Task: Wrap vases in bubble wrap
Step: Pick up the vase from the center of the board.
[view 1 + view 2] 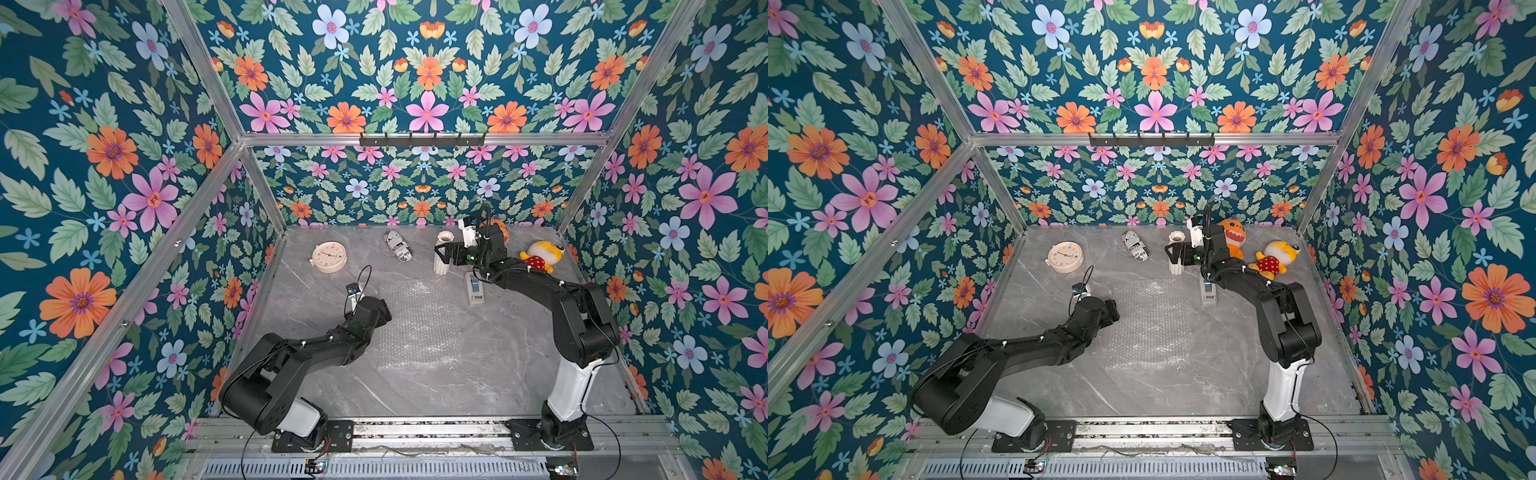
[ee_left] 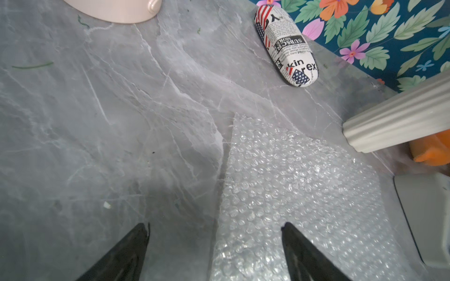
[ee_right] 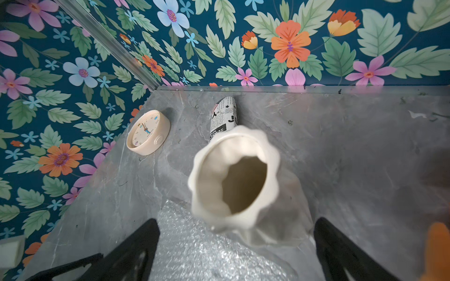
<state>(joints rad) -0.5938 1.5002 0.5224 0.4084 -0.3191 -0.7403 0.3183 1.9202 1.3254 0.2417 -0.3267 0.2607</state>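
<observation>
Now we see the vase [image 1: 440,266] upright on the table [image 1: 519,374], just past the far edge of the wrap [image 1: 415,324], which lies flat mid-table. Whether base and sheet touch, we cannot tell. Our right gripper [image 3: 237,221] stands wide, one finger on each side of the vase, with gaps showing in the wrist view. Our left gripper [image 2: 215,226] is also spread over the wrap's left edge, one finger above bare table and one above the bubbles, gripping nothing. A clock [image 1: 329,257] and a case [image 1: 399,246] lie further back.
</observation>
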